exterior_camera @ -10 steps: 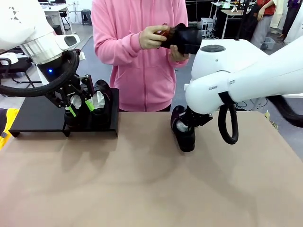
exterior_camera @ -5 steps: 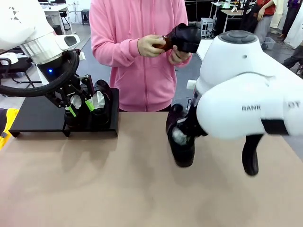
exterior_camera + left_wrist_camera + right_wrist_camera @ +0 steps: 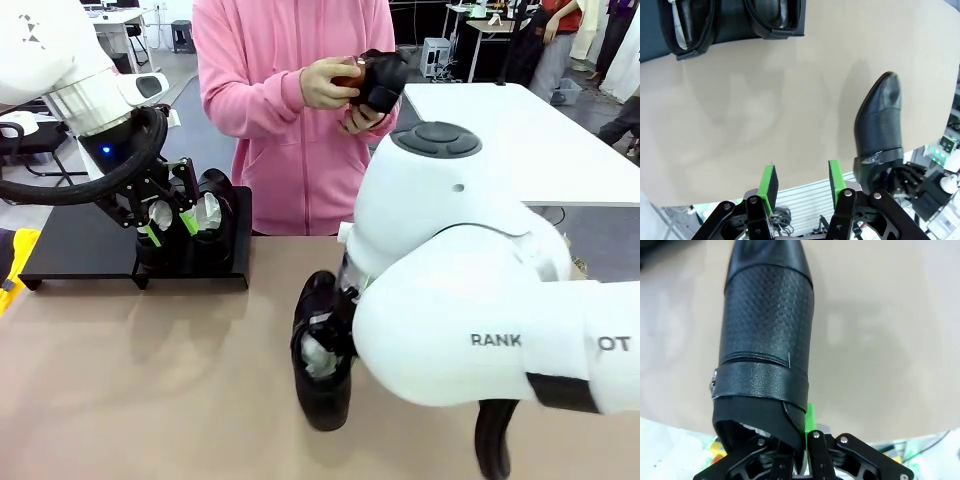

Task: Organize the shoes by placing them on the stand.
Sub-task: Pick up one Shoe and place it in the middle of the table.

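**Black shoe [image 3: 767, 315] pinched at its collar by right gripper [image 3: 802, 426]**

The right arm [image 3: 470, 300] is folded low over the table's [image 3: 150, 400] middle, its bulk covering the shoe's heel side. The toe is pointed away from the robot, long axis running near to far. The left gripper [image 3: 802, 182] is held spread, empty, near two shoes [image 3: 205, 225] on the stand [image 3: 80, 245]. A fourth shoe [image 3: 385, 80] is held in the person's hands [image 3: 330, 82].

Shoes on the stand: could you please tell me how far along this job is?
Done: two shoes sit on the stand. In hand: the right gripper grips a third shoe over the table. Left: placing it, plus the fourth shoe, held by the person.
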Robot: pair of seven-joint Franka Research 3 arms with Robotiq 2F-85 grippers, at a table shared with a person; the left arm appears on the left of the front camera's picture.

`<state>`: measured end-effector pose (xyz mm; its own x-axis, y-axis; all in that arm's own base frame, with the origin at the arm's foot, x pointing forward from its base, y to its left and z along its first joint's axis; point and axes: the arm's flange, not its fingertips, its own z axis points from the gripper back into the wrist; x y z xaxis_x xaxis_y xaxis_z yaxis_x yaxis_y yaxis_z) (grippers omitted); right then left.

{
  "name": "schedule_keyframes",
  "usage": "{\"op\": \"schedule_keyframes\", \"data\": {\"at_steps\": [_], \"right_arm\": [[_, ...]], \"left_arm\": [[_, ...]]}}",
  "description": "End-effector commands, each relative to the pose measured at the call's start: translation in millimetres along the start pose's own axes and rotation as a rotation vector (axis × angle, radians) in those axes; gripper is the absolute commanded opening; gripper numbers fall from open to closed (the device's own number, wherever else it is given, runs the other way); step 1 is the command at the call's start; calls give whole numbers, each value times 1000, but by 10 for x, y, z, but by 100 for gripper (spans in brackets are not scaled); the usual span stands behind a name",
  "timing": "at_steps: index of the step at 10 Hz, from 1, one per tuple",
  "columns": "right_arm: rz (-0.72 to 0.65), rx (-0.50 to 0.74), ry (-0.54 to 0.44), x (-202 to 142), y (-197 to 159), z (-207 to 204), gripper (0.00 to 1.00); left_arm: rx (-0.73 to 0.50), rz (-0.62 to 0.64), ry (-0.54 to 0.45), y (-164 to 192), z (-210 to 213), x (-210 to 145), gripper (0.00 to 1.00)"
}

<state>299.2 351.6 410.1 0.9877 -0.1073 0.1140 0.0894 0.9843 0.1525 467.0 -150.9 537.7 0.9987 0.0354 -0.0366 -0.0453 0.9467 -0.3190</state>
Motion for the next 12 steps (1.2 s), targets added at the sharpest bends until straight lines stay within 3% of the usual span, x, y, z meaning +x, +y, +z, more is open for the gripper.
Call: {"op": "schedule_keyframes", "data": {"at_steps": [1,4,6,11,12], "right_arm": [[-145,86,33,80,154,-195,0],[-82,166,54,74,271,-582,0],[-42,130,77,84,274,-812,0],[-9,137,56,122,145,-673,93],[-3,138,48,124,100,-567,100]], "left_arm": [[11,-1,-2,27,4,-31,55],[11,-1,-2,27,4,-31,55],[11,-1,-2,27,4,-31,55],[11,-1,-2,27,4,-31,55],[11,-1,-2,27,4,-31,55]]}}
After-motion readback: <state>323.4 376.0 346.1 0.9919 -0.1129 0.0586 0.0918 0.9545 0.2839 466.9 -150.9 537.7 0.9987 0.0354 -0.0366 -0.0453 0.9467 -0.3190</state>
